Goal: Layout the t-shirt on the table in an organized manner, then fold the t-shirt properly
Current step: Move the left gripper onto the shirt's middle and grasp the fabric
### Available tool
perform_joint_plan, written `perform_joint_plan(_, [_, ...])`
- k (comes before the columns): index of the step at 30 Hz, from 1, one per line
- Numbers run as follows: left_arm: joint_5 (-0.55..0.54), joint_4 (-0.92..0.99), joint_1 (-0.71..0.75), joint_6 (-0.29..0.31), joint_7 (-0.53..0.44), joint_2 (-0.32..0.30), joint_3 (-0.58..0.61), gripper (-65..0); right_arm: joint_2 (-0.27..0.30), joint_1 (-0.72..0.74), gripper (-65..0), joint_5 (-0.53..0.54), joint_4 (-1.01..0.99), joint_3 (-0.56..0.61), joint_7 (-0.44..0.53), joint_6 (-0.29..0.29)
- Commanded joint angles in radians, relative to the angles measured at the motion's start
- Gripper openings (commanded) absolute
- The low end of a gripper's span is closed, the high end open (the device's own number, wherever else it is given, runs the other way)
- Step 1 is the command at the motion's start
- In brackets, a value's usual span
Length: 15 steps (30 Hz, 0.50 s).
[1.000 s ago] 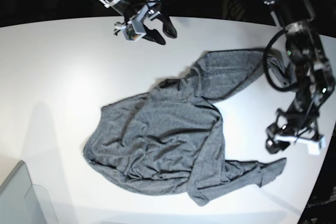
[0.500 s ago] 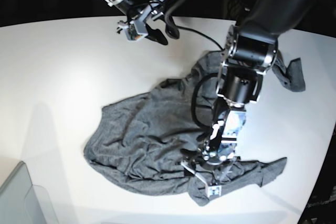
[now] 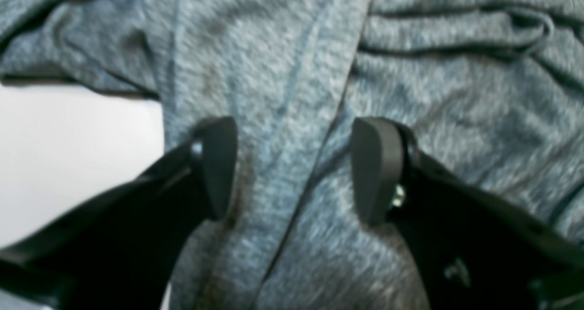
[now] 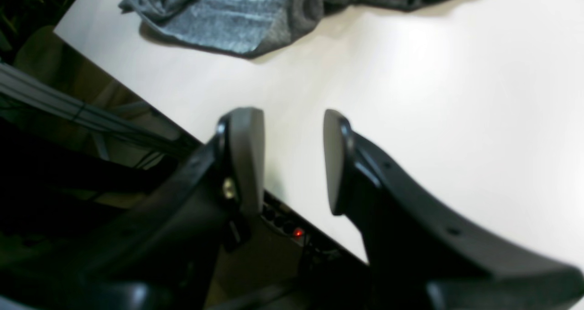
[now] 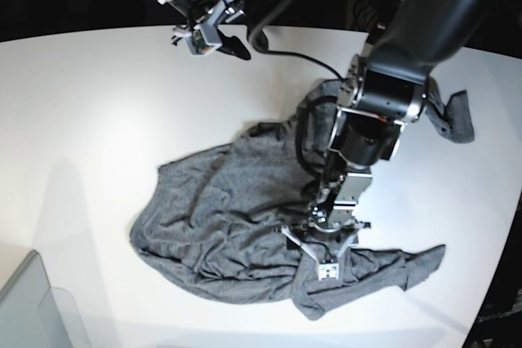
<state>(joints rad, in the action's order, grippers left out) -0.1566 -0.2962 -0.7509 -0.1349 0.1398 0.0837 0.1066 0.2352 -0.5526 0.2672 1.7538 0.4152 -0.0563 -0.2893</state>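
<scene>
The dark grey t-shirt (image 5: 236,209) lies crumpled and bunched across the middle of the white table (image 5: 90,103), one sleeve trailing to the far right. My left gripper (image 5: 320,238) hangs low over the shirt's lower middle. In the left wrist view the left gripper (image 3: 294,168) is open, its fingers (image 3: 219,164) straddling a fold of the t-shirt (image 3: 283,72) without pinching it. My right gripper (image 5: 235,45) hovers at the table's back edge, away from the cloth. It is open and empty (image 4: 294,159), with the t-shirt (image 4: 237,13) lying beyond it.
A translucent grey bin corner (image 5: 28,307) sits at the front left. The table's curved edge (image 4: 150,104) runs just under the right gripper, with dark cables and a red light below. The left arm's bulky forearm (image 5: 383,95) spans the shirt's upper right part.
The left arm swung in from the table's right edge to over the shirt's lower middle, then settled. The right gripper drifted slightly back and left. Both kept the same opening.
</scene>
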Motion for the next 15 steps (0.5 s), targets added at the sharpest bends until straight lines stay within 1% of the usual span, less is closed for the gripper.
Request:
perform_joint_plan(1, [0.007,-0.013,-0.034,0.001,-0.024,0.001,0.000,-27.0,0.000,-0.008,-42.7,0.008,0.016,0.001,0.026,-0.009])
perform_joint_plan(6, [0.001,-0.016,0.003,0.001,-0.024,-0.005,-0.005,-27.3,0.020,-0.007,-42.7,0.008,0.016,0.001,0.026,-0.009])
perform_joint_plan(7, [0.001,-0.016,0.008,0.001,-0.024,-0.005,-0.005,-28.7,0.020,-0.005,-42.7,0.008,0.016,0.001,0.026,-0.009])
perform_joint_plan(9, [0.001,-0.018,0.014,0.001,-0.026,-0.005,-0.006,-34.3,0.020,-0.004,-42.7,0.008,0.015,0.001,0.026,-0.009])
perform_joint_plan(15, [-0.001,-0.018,0.014,0.001,-0.026,-0.006,-0.008,-57.3,0.019,-0.001,-42.7,0.008,0.015,0.001,0.026,-0.009])
